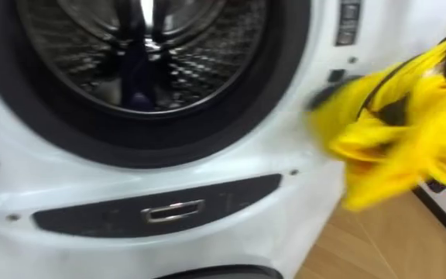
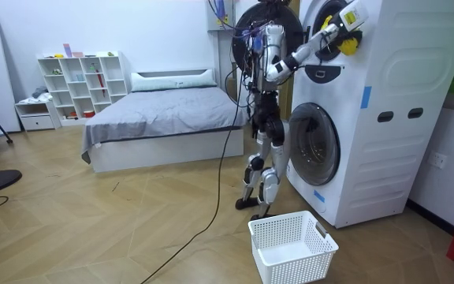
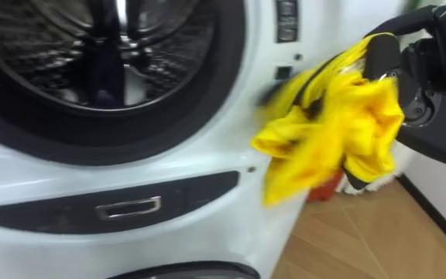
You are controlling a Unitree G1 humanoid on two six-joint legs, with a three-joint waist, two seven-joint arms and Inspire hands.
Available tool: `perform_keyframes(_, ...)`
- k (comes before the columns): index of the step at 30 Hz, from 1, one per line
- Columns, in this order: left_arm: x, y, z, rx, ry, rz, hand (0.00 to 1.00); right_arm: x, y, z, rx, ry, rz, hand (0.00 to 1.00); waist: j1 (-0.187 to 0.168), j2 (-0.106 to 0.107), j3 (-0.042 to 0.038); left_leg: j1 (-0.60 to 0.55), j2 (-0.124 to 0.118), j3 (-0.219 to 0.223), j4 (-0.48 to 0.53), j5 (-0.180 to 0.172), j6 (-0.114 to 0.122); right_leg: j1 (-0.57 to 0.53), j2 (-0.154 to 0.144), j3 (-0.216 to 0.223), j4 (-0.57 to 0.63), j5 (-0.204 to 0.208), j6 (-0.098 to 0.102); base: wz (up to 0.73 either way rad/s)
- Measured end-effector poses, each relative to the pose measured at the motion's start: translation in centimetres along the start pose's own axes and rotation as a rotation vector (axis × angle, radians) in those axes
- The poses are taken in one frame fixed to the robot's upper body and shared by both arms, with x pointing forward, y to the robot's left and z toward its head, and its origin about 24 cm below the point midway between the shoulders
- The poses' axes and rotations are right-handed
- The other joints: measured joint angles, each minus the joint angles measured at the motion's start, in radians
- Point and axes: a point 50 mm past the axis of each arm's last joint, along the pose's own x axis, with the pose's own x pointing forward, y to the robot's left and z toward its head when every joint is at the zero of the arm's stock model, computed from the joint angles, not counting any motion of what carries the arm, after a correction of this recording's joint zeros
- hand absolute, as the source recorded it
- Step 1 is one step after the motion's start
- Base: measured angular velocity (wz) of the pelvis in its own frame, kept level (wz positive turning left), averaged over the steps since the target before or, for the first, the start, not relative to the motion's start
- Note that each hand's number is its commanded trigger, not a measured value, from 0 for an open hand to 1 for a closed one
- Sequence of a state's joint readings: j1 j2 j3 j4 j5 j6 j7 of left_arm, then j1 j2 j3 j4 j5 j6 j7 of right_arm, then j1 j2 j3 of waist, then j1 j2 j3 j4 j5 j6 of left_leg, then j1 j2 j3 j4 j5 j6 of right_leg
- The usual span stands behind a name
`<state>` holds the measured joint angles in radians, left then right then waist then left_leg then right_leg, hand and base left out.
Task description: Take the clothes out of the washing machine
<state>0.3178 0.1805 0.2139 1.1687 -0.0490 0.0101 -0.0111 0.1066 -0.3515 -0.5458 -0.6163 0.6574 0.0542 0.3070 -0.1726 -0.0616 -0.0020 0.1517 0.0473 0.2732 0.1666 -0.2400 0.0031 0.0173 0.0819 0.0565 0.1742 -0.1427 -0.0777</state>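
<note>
The right hand grips a yellow garment, fingers curled round it, just outside the washer drum. Held clear, I'd guess, ready for the basket on the floor.

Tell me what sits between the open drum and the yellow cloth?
The left eye view shows a dark rim round the drum, then a strip of white washer front before the cloth.

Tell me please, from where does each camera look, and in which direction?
Left eye view: on the head, facing the washing machine drum; yellow garment at right.
Right eye view: same place, slightly aside; right robot hand grips the garment.
Room view: stands across the room, sees whole robot, white basket.
All share the garment.
</note>
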Motion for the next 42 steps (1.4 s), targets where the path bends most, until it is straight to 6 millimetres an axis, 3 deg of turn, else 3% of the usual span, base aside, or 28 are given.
perform_keyframes(7,0.1,0.0,0.6,0.002,-0.022,0.001,0.0,-1.2,-2.4,-0.4,-0.04,0.049,-0.161,1.0,-0.042,-0.007,-0.0001,-0.008,0.01,0.041,-0.001,-0.006,-0.01,-0.024,0.017,0.039,0.001,0.01,-0.004,-0.21)
perform_keyframes(21,0.1,0.3,0.7,0.011,-0.01,0.005,0.0,-2.4,-3.1,-1.1,-0.082,0.126,-0.236,1.0,-0.067,-0.009,-0.0014,0.005,0.023,0.119,0.0,-0.008,-0.013,-0.046,0.045,0.129,0.015,0.02,-0.011,-0.2)
perform_keyframes(23,0.3,0.3,1.4,0.051,-0.011,0.001,0.0,-2.5,-3.3,-2.0,-0.079,0.166,-0.246,1.0,-0.065,-0.007,-0.0002,0.009,0.029,0.138,0.001,-0.017,-0.027,-0.048,0.053,0.138,0.015,0.022,-0.013,-0.15)
perform_keyframes(27,0.4,0.3,2.2,0.093,-0.014,-0.002,0.0,-3.2,-3.5,-4.1,-0.053,0.272,-0.261,1.0,-0.065,-0.002,0.0008,-0.002,0.034,0.161,0.003,-0.02,-0.032,-0.068,0.062,0.164,0.016,0.033,-0.011,-0.24)
perform_keyframes(29,0.4,-0.1,2.7,0.123,-0.021,-0.015,0.0,-4.0,-3.7,-5.4,-0.026,0.341,-0.281,1.0,-0.066,0.011,0.0062,-0.002,0.032,0.173,0.003,-0.02,-0.032,-0.072,0.064,0.18,0.017,0.037,-0.009,-0.23)
perform_keyframes(33,0.5,-0.7,3.9,0.111,-0.056,-0.031,0.0,-5.5,-4.2,-7.8,0.019,0.451,-0.339,1.0,-0.064,0.034,0.0091,-0.011,0.028,0.198,0.002,-0.021,-0.031,-0.093,0.067,0.198,0.031,0.037,-0.005,-0.2)
perform_keyframes(34,0.5,-0.9,4.3,0.111,-0.069,-0.037,0.0,-6.1,-4.4,-8.7,0.033,0.491,-0.364,1.0,-0.066,0.044,0.0046,-0.022,0.028,0.205,0.002,-0.021,-0.031,-0.107,0.068,0.208,0.035,0.038,-0.003,-0.2)
perform_keyframes(38,0.5,-1.5,4.9,0.125,-0.089,-0.056,0.0,-7.3,-4.9,-11.0,0.081,0.589,-0.42,1.0,-0.064,0.086,0.0063,-0.05,0.027,0.217,0.006,-0.026,-0.027,-0.156,0.079,0.235,0.065,0.039,-0.001,-0.25)
perform_keyframes(42,0.5,-1.9,5.1,0.109,-0.092,-0.088,0.0,-8.6,-5.2,-12.8,0.108,0.671,-0.479,1.0,-0.067,0.126,0.0016,-0.088,0.025,0.217,0.024,-0.026,-0.026,-0.195,0.08,0.239,0.081,0.039,0.0,-0.09)
